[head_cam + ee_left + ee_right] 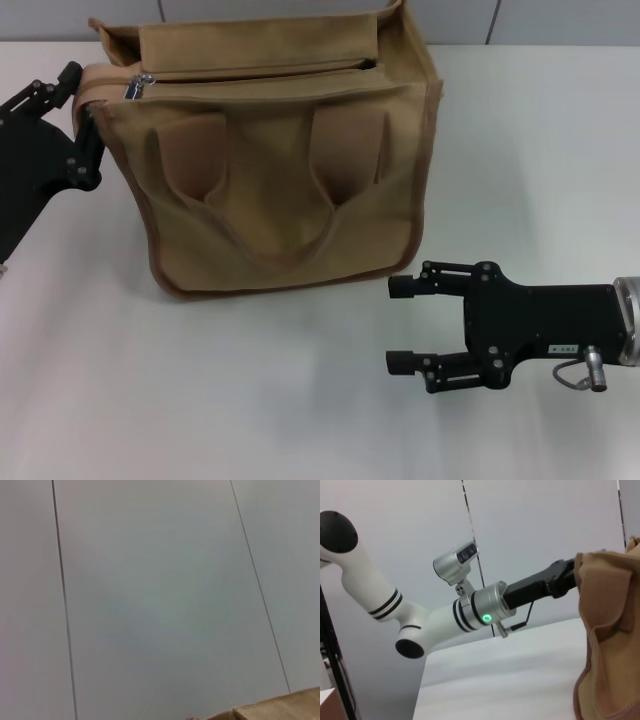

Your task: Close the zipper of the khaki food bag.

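Khaki food bag (270,170) sits upright on the white table (200,400), toward the far left of centre, front pockets and loop handles facing the robot. Over on the left, the left gripper (75,110) is pressed up against the bag's top left corner, right beside the silver pull tab (137,87); its fingers are about half open and closing. The zipper (250,78) runs from that tab along the top panel, and a dark gap shows at its right end (the far flap stands up behind it). Further right, the right gripper (400,325) hovers low over the table, near the bag's lower right corner but apart from it, fingers spread wide and holding nothing.
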Action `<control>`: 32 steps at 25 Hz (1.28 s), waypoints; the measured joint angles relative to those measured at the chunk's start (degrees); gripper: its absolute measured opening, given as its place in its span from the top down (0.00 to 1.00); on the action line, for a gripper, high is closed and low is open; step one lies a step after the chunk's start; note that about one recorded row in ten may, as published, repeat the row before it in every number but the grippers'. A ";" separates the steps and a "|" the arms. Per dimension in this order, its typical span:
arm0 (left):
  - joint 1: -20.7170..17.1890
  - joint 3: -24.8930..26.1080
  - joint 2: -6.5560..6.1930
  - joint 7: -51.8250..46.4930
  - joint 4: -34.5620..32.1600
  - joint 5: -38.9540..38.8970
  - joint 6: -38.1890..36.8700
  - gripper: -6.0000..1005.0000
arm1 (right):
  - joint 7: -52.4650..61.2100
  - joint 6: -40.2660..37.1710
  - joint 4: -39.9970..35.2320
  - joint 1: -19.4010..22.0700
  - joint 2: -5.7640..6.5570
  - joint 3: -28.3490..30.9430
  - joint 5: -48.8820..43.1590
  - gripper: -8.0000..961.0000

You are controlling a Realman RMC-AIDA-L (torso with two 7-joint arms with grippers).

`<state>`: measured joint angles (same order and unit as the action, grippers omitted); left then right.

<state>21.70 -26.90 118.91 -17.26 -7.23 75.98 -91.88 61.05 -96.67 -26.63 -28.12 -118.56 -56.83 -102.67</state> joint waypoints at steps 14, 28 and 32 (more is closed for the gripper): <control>1.24 0.47 0.05 -0.77 1.67 -0.14 -5.37 0.97 | 21.36 -11.78 -0.01 -3.51 0.29 6.81 13.89 0.17; 4.11 1.84 -0.01 -3.62 2.04 -0.34 -7.14 0.97 | 42.38 0.78 0.92 -17.87 -0.52 5.61 16.38 0.18; 4.49 1.85 -0.02 -3.63 2.01 -0.33 -8.11 0.97 | 43.76 6.62 2.63 -21.45 -0.68 2.64 16.43 0.18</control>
<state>26.19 -25.05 118.90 -20.89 -5.22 75.64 -99.99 104.81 -90.05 -24.00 -49.57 -119.25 -54.20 -86.24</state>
